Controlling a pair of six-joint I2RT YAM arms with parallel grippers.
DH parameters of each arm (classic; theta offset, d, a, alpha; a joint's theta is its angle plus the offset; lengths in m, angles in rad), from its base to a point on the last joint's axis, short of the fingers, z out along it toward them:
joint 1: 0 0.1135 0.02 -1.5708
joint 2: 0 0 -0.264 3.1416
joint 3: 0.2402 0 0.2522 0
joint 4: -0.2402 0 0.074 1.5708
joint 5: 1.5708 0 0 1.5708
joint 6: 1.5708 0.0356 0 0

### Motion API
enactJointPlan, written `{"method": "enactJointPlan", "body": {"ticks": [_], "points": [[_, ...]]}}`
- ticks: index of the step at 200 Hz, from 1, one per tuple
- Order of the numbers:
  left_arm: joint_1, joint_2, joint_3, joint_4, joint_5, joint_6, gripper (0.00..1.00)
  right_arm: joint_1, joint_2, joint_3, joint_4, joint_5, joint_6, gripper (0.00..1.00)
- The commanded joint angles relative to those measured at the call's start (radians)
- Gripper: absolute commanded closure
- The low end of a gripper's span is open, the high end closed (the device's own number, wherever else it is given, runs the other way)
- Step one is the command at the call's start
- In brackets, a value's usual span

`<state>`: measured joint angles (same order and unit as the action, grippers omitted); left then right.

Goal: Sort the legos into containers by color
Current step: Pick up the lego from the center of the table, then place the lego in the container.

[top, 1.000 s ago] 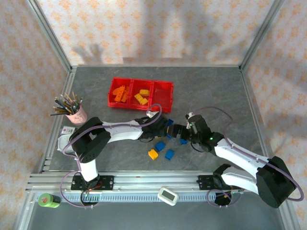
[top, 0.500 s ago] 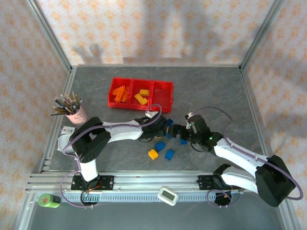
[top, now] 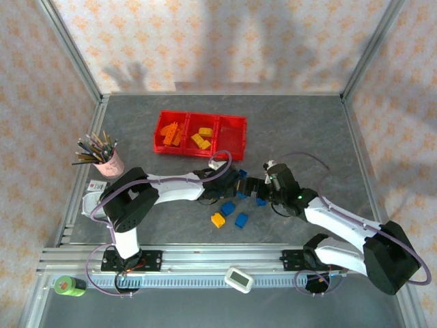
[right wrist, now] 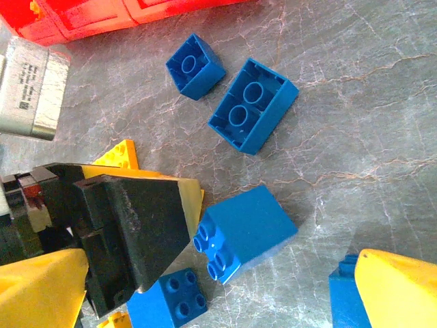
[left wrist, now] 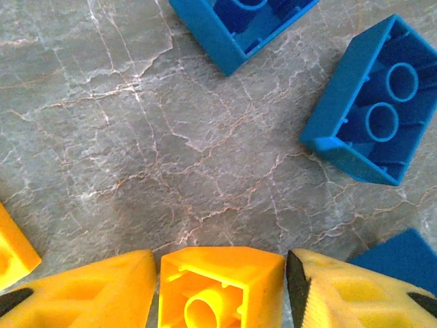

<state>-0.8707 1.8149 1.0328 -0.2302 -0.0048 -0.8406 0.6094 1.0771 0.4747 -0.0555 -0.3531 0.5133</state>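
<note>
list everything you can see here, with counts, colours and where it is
bins: three joined, red, far centre of table
sorted legos: several, orange and yellow, left and middle bins
loose legos: several blue, some yellow, between the arms
held lego: one, yellow, between left fingers
cup: one, pink, holds pencils, left
tape roll: one, green, near-left rail
timer: one, white, near rail
left gripper: closing on held lego
right gripper: open, over blue legos

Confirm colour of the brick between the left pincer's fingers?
Yellow brick, lying hollow side up; clearest in the left wrist view.
</note>
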Motion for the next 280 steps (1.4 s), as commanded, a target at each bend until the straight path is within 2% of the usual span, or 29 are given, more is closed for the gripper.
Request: {"method": "enactJointPlan", "body": {"ticks": [1,52,105,141,184,214,241,280], "points": [[-0.004,0.023,-0.018,-0.047,-0.027,-0.012,0.48,-0.006,-0.001,0.002,0.022,0.004,0.001,0.0],[-0.002,0.001,-0.03,-0.023,-0.017,-0.018,0.6,-0.005,0.001,-0.001,0.027,0.003,0.001,0.0],[0.006,-0.079,-0.037,-0.03,-0.031,-0.022,0.61,-0.005,-0.015,0.015,0.035,-0.024,-0.016,0.0],[0.044,-0.162,-0.054,-0.045,-0.05,-0.005,0.61,-0.005,-0.003,0.061,0.046,-0.059,-0.036,0.0],[0.178,-0.249,0.003,-0.126,-0.118,0.08,0.61,0.007,0.089,0.14,0.113,-0.123,-0.018,0.0],[0.284,-0.264,0.089,-0.109,-0.152,0.154,0.61,0.023,0.166,0.204,0.161,-0.122,0.002,0.0],[0.361,-0.184,0.216,-0.107,-0.165,0.204,0.61,0.023,0.205,0.26,0.151,-0.092,0.004,0.0],[0.439,0.021,0.423,-0.128,-0.15,0.248,0.61,0.023,0.218,0.286,0.14,-0.063,0.003,0.0]]}}
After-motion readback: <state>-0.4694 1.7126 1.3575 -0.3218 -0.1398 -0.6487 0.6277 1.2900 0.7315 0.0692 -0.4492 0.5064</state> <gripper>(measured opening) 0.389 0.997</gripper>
